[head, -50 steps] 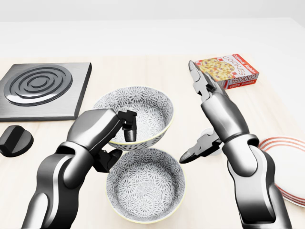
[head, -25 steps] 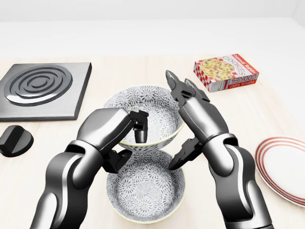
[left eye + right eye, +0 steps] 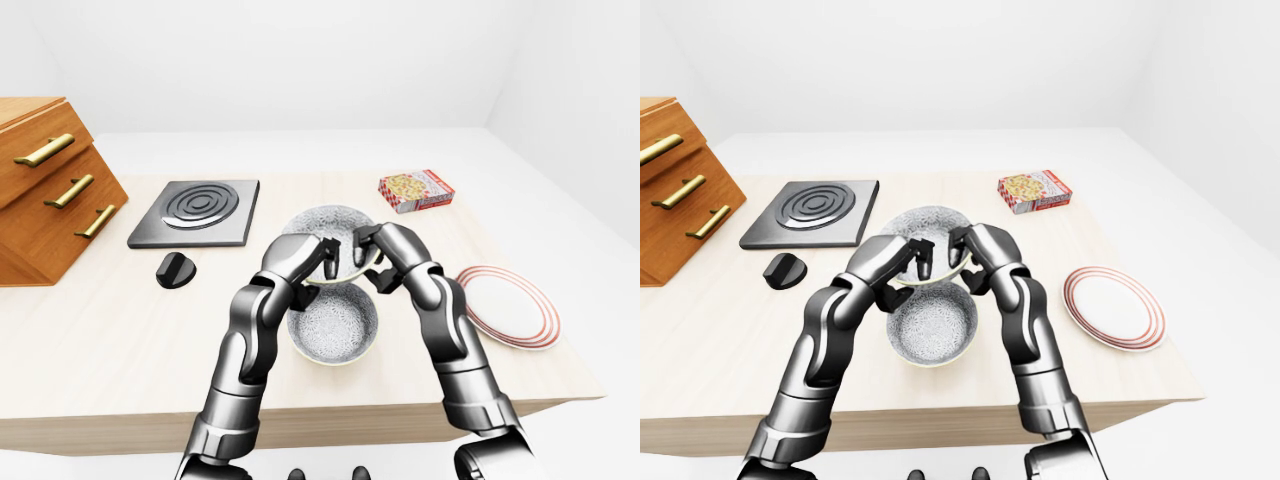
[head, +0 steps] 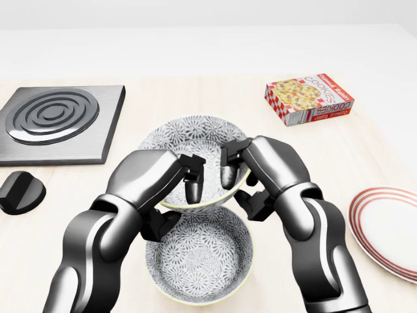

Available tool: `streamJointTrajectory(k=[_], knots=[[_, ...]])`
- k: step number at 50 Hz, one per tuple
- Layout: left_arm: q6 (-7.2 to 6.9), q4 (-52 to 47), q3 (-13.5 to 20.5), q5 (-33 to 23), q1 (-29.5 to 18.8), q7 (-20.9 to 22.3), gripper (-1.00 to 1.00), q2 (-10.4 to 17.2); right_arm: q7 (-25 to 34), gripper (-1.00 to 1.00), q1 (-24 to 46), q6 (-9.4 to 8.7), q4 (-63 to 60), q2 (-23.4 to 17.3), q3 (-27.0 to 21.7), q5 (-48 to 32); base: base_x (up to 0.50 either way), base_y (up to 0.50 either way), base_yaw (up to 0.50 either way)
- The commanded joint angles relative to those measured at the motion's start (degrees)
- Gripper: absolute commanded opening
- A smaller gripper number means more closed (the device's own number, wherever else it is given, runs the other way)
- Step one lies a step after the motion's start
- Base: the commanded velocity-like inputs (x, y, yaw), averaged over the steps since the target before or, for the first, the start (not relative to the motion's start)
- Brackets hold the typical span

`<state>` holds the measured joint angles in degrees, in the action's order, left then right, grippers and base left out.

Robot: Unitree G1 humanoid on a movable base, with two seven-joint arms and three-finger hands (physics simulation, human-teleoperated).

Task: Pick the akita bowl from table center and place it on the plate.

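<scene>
Our left hand (image 4: pixel 156 179) and right hand (image 4: pixel 264 166) both clamp the akita bowl (image 4: pixel 189 137) by its rim, over a second bowl (image 4: pixel 199 257); the plate (image 4: pixel 391 228) lies well right.

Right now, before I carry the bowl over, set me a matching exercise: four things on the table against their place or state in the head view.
Things:
1. upper grey patterned ceramic bowl
2. red-rimmed white plate
3. red cardboard cookie box
4. small black knob

Place or state, head view:
A. left edge, mid-height
B. top right
C. rim gripped by left hand and right hand
D. right edge, low

Pairs: 1-C, 2-D, 3-B, 4-A
</scene>
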<state>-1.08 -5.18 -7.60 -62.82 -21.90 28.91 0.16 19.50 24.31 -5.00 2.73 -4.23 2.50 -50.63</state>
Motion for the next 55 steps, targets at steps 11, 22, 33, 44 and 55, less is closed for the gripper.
streamJointTrajectory(k=[11, 22, 33, 44, 55], knots=[[0.68, -0.1, 0.5, -1.0, -0.3, -1.3, -1.0, 0.1, -1.8, -1.0, 1.0, 0.0, 1.2, 0.2, 0.3, 2.3, 0.0, 0.0, 0.0], [-0.87, -0.7, 1.1, 1.6, -0.4, -0.5, 1.0, -0.4, -1.7, -1.0, 0.1, 0.0, 0.8, 0.2, 0.4, 2.3, 0.0, 0.0, 0.0], [-3.92, -14.8, 0.5, 14.5, -3.2, 10.5, 1.0, -3.0, -1.7, -1.0, 0.3, 0.0, 1.2, 0.2, 0.4, 2.2, 0.0, 0.0, 0.0], [-3.92, -23.6, 0.1, 14.5, -6.0, 11.1, 1.0, -2.1, -1.8, -1.0, 0.8, 0.0, 2.6, -0.3, 0.0, 2.1, 0.0, 0.0, 0.0], [-3.92, -28.7, 0.6, 12.8, -7.7, 11.1, 1.0, -1.7, -1.3, -1.0, 0.9, 0.0, 2.9, -0.6, -0.1, 1.8, 0.0, 0.0, 0.0]])
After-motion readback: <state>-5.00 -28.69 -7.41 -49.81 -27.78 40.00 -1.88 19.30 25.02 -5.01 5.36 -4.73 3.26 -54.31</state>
